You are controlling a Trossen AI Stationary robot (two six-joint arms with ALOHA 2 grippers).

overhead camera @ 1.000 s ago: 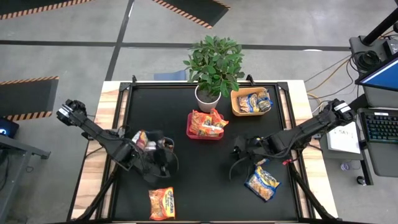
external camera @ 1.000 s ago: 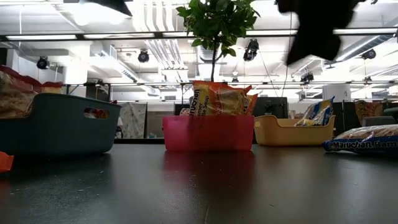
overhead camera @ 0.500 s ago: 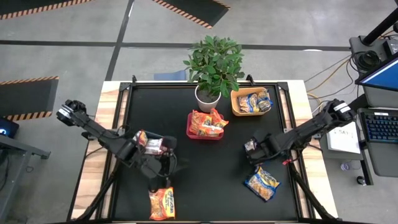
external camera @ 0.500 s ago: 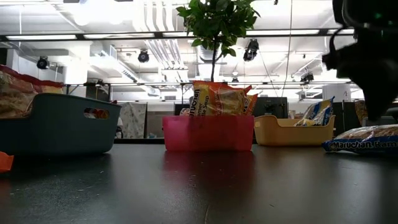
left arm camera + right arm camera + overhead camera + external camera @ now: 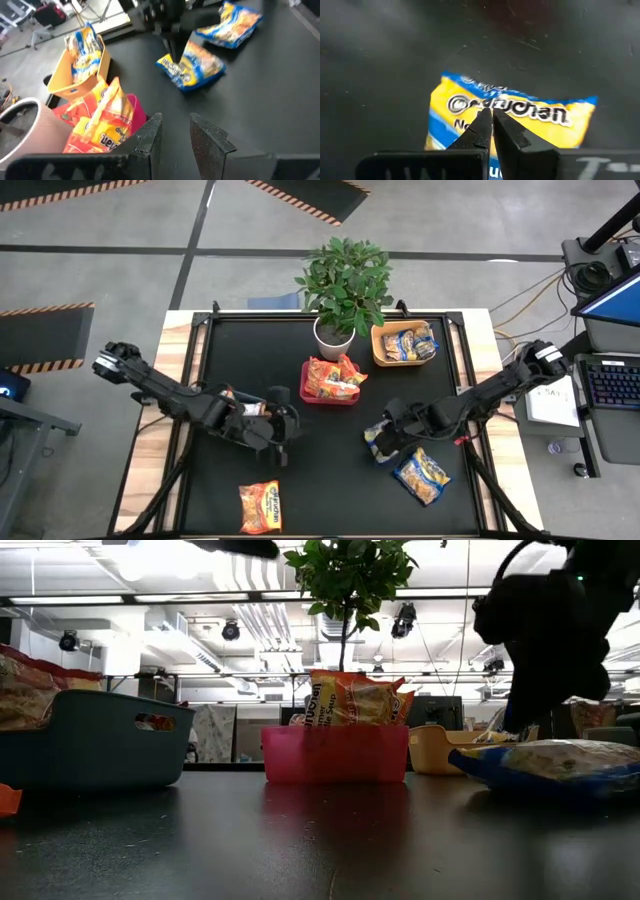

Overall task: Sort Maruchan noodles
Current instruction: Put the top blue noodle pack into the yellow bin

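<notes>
My right gripper (image 5: 383, 435) is shut on a blue-and-yellow Maruchan packet (image 5: 379, 443) at the table's middle right. A second blue-and-yellow packet (image 5: 422, 476) lies flat just nearer and to the right. An orange packet (image 5: 260, 507) lies flat by the near edge. My left gripper (image 5: 172, 131) is open and empty, over the table's middle left (image 5: 283, 428). The red bin (image 5: 330, 382) holds orange packets. The orange bin (image 5: 402, 344) holds blue-and-yellow ones. My right gripper comes at the blue-and-yellow packet from above, pointing down. Its fingertips (image 5: 485, 131) meet on the printed upper face (image 5: 507, 107), with a pinch of wrapper between them. The packet's underside (image 5: 545, 785) rests on the table, slightly tilted.
A potted plant (image 5: 342, 280) stands at the far edge beside both bins. A grey-blue bin (image 5: 90, 740) with packets stands at the left, largely under my left arm in the high view. Bare black table lies between the two grippers and along the near edge.
My right gripper has moved toward the table's left and near edge and come down. The blue-and-yellow packet it carried now rests on the table beside the other blue-and-yellow one. My left gripper has shifted toward the right and the far edge, away from the orange packet.
</notes>
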